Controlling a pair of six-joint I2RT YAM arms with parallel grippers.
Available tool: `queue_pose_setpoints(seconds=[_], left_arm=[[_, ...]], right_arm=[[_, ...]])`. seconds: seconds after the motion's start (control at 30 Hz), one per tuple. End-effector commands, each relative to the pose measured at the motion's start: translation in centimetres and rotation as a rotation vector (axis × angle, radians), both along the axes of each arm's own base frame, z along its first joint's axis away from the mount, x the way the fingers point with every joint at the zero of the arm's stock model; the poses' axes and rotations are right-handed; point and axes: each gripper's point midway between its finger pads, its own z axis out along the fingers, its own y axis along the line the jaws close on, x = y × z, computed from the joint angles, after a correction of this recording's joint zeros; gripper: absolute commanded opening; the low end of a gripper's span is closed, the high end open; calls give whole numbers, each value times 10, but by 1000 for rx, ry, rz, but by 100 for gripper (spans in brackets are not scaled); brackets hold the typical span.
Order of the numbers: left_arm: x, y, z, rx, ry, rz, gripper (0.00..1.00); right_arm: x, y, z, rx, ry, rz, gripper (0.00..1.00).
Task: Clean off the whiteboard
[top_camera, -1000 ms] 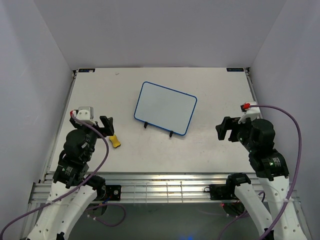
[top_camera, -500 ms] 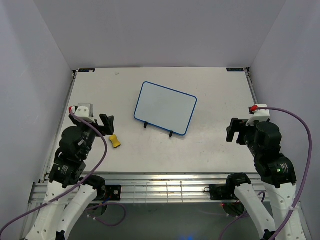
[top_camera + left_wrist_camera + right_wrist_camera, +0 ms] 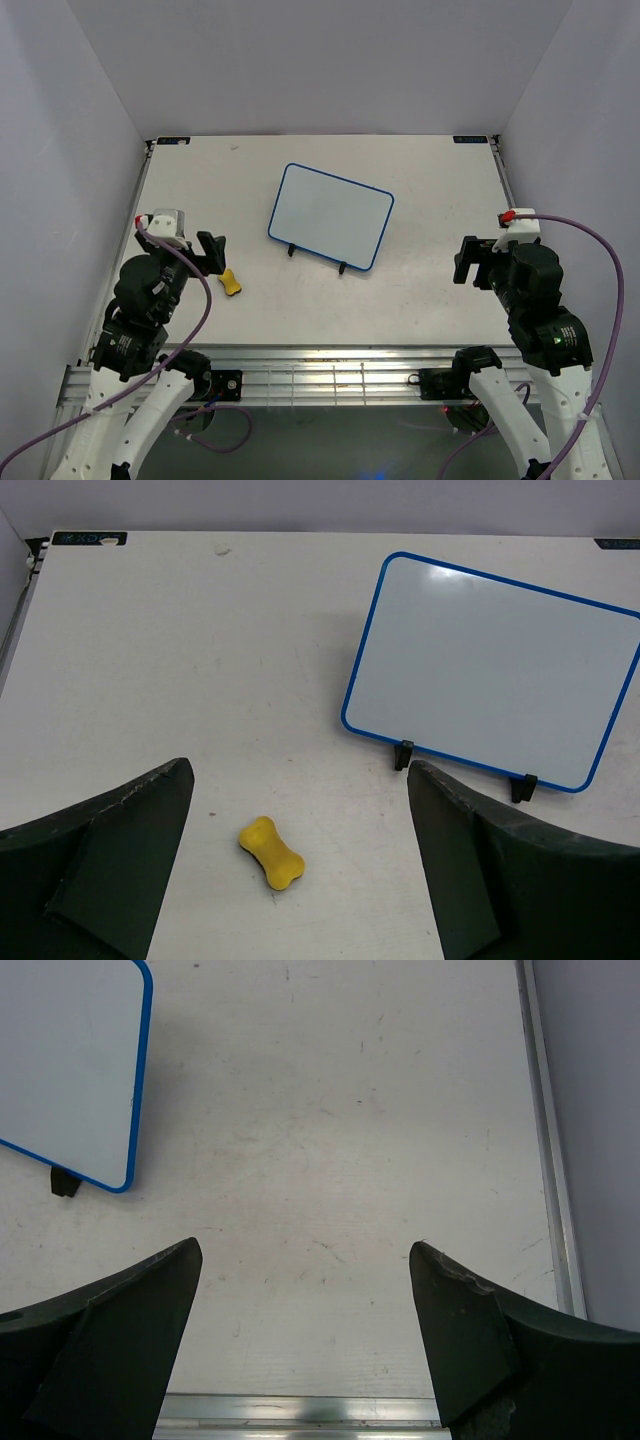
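Left wrist view: left gripper (image 3: 300, 772) spread wide and empty, board (image 3: 490, 670) standing ahead of it to the right

The left gripper hung above the table (image 3: 200, 630) with nothing between its fingers; a yellow eraser (image 3: 271, 853) lay flat on the table under the gap, touching neither finger. The right gripper (image 3: 305, 1248) was also spread wide and held nothing, near the table's right edge. The board stood leaning back on two black feet (image 3: 403, 754) around mid-table, between the two arms and farther from their bases, its face plain white, well apart from both grippers and from the eraser
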Motion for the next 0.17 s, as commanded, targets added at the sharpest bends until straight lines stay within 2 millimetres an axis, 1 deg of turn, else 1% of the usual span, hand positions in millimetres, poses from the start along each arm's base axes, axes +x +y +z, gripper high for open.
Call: queue_pose_setpoints(seconds=[0.0, 0.13], left_arm=[[-3, 1, 12, 2, -18, -5, 98], [-2, 1, 13, 5, -16, -3, 98]], right_arm=[[2, -2, 7, -8, -21, -8, 90], [2, -1, 8, -5, -24, -7, 90]])
